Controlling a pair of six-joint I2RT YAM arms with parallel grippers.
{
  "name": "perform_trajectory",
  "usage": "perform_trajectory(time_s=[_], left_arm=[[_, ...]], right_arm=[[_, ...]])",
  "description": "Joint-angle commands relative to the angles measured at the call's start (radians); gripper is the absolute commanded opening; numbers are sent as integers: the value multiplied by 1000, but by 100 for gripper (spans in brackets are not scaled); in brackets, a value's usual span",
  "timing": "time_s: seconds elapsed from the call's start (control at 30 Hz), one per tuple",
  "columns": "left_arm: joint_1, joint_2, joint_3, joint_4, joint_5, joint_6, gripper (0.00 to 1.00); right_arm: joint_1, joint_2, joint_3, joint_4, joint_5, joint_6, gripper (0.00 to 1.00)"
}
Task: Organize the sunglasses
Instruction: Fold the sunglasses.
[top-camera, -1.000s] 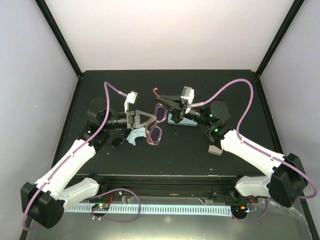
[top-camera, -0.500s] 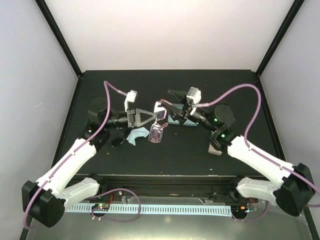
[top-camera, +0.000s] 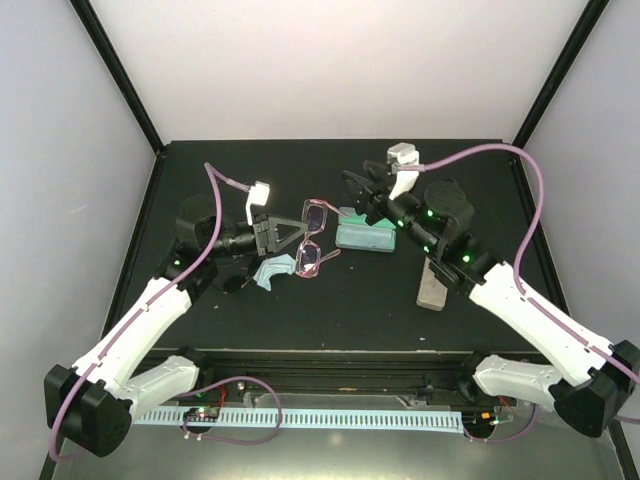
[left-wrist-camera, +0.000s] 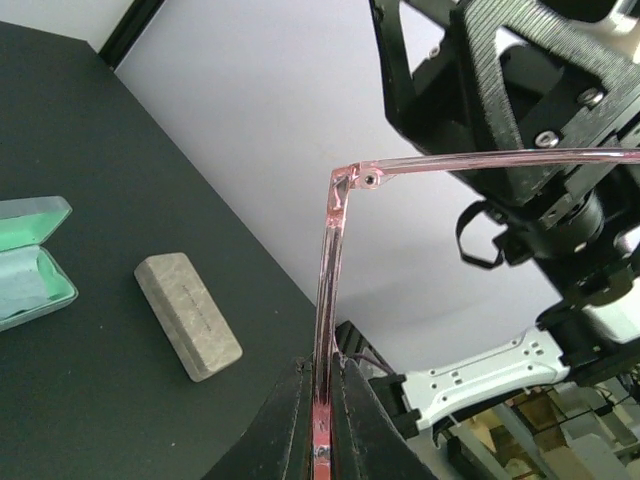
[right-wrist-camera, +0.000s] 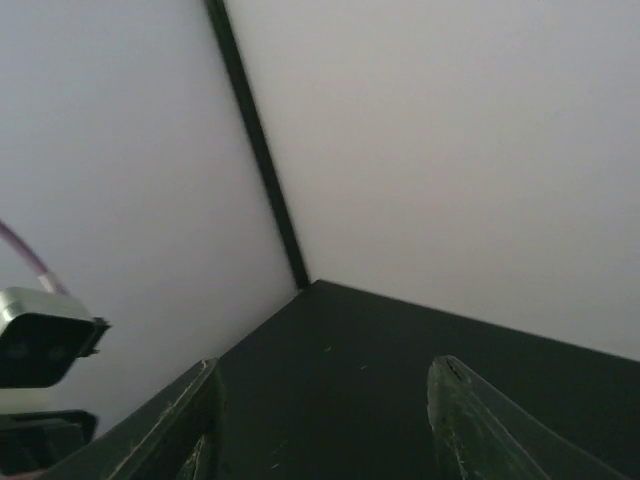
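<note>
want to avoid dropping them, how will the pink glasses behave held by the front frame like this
Probably light: the left claw holds the pink glasses by the front frame alone. The arms are likely to swing, since they can pivot at the hinges. The smooth, glossy plastic may slip in such a narrow pinch.

1. The pink sunglasses (left-wrist-camera: 330, 240) have a smooth, glossy frame of see-through plastic.
2. The table (left-wrist-camera: 100, 400) is matt black.
3. The grey case (left-wrist-camera: 187, 315) looks rough, speckled and felt-like.
4. The open case (left-wrist-camera: 45, 207) has a smooth, dull rim and a soft-looking green lining.
5. The left gripper (left-wrist-camera: 322, 372) has matt black plastic jaws.
6. The blue cloth (top-camera: 272, 272) is matt fabric.
7. The arm shells (top-camera: 130, 340) are smooth white plastic.
</note>
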Motion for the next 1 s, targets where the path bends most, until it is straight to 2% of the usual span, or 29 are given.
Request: perform_trajectory(time_s=[0.0, 0.13, 0.27, 0.33, 0.57, 0.7, 0.8, 0.87, 0.97], left_arm=[[5, -30, -8, -42, 15, 93, 2], [5, -34, -11, -52, -15, 40, 2], [5, -44, -29, 5, 1, -37, 2], [5, -44, -29, 25, 24, -56, 1], [4, -47, -29, 73, 52, -113, 2], [5, -48, -24, 62, 36, -111, 1], [6, -48, -8, -29, -43, -67, 2], [7, -49, 11, -122, -167, -34, 2], [10, -58, 21, -153, -330, -54, 1]], right_arm=[[-3, 62, 91, -103, -253, 47, 56], [-2, 85, 57, -12, -598, 35, 59], [-2, 104, 25, 7, -704, 33, 58], [-1, 124, 26, -18, -716, 27, 54], [-1, 158, 55, -134, -596, 15, 47], [-1, 135, 51, -129, -561, 25, 46], [-1, 48, -29, -16, -490, 94, 47], [-1, -42, -108, 54, -393, 148, 49], [-1, -147, -212, 78, -270, 217, 49]])
